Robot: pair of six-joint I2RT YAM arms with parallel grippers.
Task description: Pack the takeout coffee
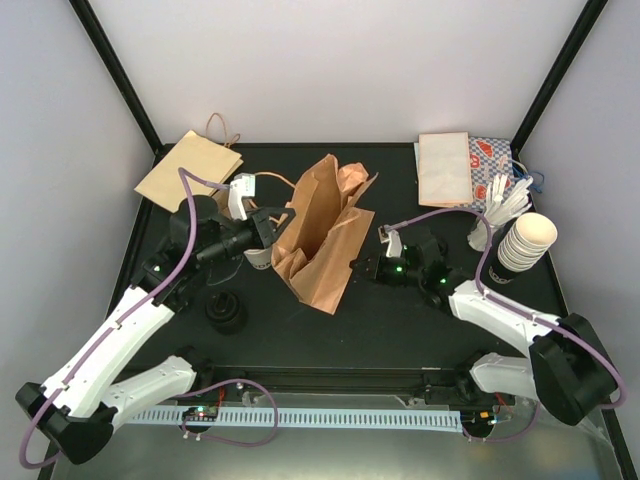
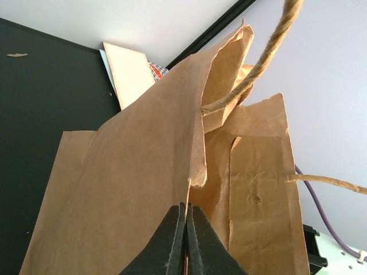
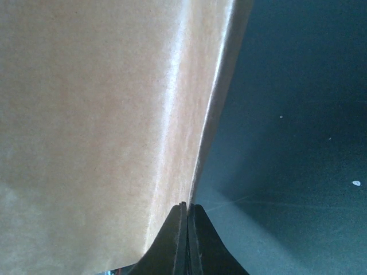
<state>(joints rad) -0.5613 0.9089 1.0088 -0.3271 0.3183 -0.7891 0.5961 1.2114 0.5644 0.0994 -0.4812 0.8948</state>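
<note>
Left gripper (image 2: pixel 184 206) pinches the left edge of the bag (image 1: pixel 320 235), right gripper (image 3: pixel 187 204) its right edge; cup (image 1: pixel 256 259) stands just near-left of the left gripper.

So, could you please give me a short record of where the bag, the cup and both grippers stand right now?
bag: brown paper bag, standing open mid-table
left gripper: shut on the bag's left edge
right gripper: shut on the bag's right edge
cup: small white paper cup, outside the bag, beside left gripper
stack: tall stack of nested cream cups, far right
</note>
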